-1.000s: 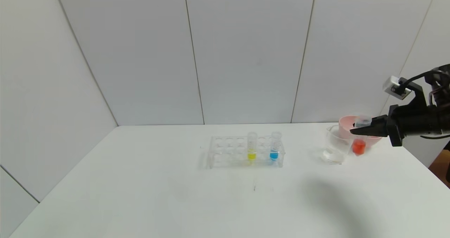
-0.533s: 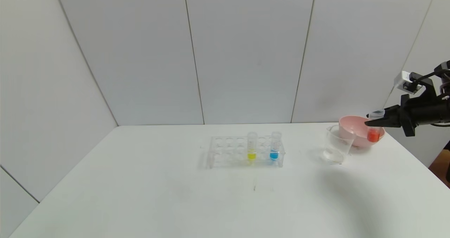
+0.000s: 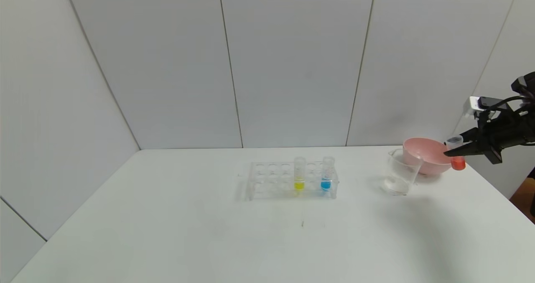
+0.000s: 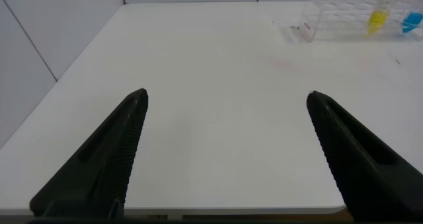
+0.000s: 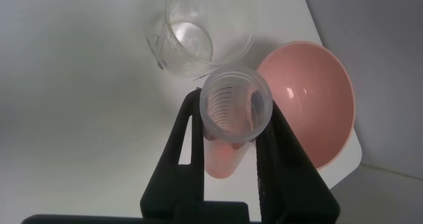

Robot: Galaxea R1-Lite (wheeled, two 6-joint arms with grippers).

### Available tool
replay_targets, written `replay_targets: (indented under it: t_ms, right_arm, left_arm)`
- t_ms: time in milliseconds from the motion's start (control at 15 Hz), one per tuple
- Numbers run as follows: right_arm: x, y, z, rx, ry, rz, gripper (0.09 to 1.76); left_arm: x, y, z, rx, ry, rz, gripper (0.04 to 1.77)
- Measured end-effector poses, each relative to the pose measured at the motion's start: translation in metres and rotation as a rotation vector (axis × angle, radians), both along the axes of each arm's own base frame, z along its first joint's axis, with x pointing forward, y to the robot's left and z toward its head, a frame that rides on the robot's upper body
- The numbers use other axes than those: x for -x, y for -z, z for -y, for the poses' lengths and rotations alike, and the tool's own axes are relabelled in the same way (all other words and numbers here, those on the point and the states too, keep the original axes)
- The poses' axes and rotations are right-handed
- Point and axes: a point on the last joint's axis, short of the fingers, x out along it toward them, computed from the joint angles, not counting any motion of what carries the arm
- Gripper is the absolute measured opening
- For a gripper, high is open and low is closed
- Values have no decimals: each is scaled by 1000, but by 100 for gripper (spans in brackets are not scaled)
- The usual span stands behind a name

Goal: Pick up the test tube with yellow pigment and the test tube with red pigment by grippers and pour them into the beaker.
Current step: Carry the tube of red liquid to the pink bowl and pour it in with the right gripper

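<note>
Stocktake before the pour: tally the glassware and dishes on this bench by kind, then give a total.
Test tubes: 3, namely yellow and blue in the rack, red held by the right claw
Tube rack: 1
Beaker: 1
Pink bowl: 1
Total: 6

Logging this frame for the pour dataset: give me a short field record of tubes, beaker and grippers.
right gripper: shut on the red tube, upright, held beside the pink bowl
red liquid: in the tube, not poured
beaker: on the table, holds no colour
yellow tube: in the rack
blue tube: in the rack, beside the yellow tube
left gripper: open, holding nothing, above bare table
</note>
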Motion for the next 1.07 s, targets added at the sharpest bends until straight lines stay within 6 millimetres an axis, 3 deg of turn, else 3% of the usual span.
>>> replay_targets:
  t_ms: [733, 1067]
  right_arm:
    - [-31, 14, -35, 125, -50, 58, 51]
    - [-36, 13, -44, 157, -46, 74, 51]
  left_arm:
    - [0, 0, 0, 0, 0, 0, 172]
    - [0, 0, 0, 0, 0, 0, 172]
